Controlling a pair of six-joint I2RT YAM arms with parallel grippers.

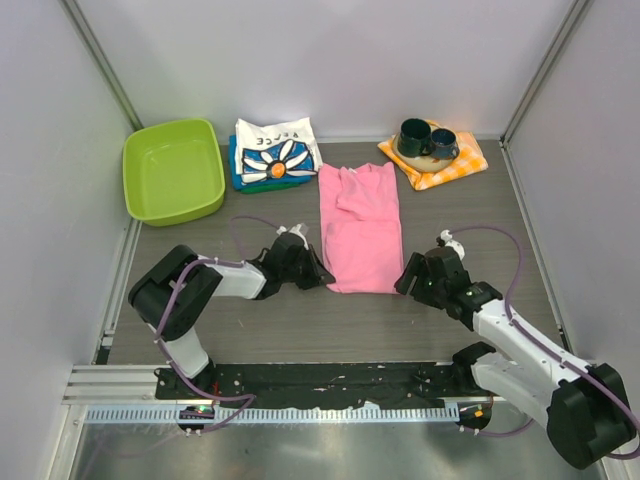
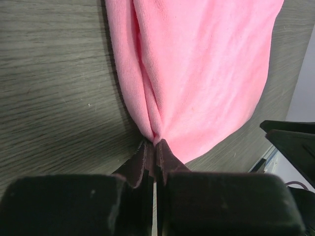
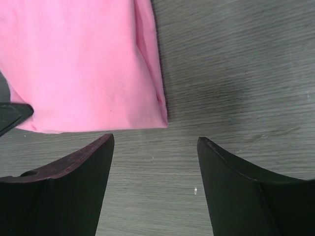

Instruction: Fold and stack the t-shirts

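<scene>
Pink t-shirt [image 1: 360,225], near-left corner in clenched left pincer [image 2: 155,143], right pincer [image 3: 155,139] agape beside near-right corner.

Basin: a lime-green plastic basin [image 1: 172,170] sat in the far left corner, opening upward.
Checked cloth: an orange-and-white checked cloth [image 1: 458,166] lay folded at the far right, set askew.
Mugs: two dark mugs [image 1: 427,141] stood on a pale plate on that cloth, touching side by side.
Tabletop: the tabletop [image 1: 300,322] was dark grey with a wood grain.
Walls: pale walls [image 1: 330,50] closed in three sides, with metal rails at the corners.
</scene>
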